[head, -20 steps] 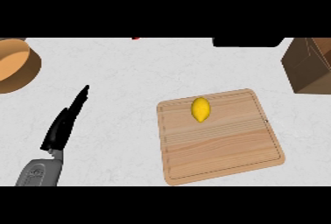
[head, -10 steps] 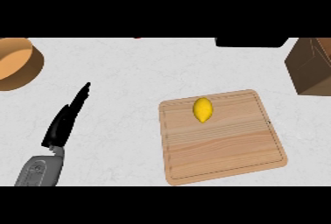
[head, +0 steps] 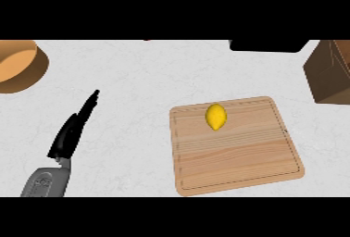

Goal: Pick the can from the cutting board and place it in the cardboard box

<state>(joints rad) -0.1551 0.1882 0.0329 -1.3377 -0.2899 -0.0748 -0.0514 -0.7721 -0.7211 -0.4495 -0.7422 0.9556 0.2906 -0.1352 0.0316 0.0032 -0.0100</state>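
Slight rightward drift of cutting board (head: pixel 239 157); lemon (head: pixel 216 116) lengthwise near-far; left hand (head: pixel 68 134) straight-fingered.

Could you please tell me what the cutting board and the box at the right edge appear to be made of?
The cutting board looks like light, matte wood: parallel grain lines and a groove near its rim. The box looks like plain brown cardboard, dull and unprinted, though only part shows.

My left hand (head: pixel 74 129) lies at the counter's (head: pixel 157 74) left front, left of the cutting board (head: pixel 236 150), which carries a lemon (head: pixel 216 116) near its far edge, with a bowl (head: pixel 19 65) far left and the cardboard box (head: pixel 331 71) far right.
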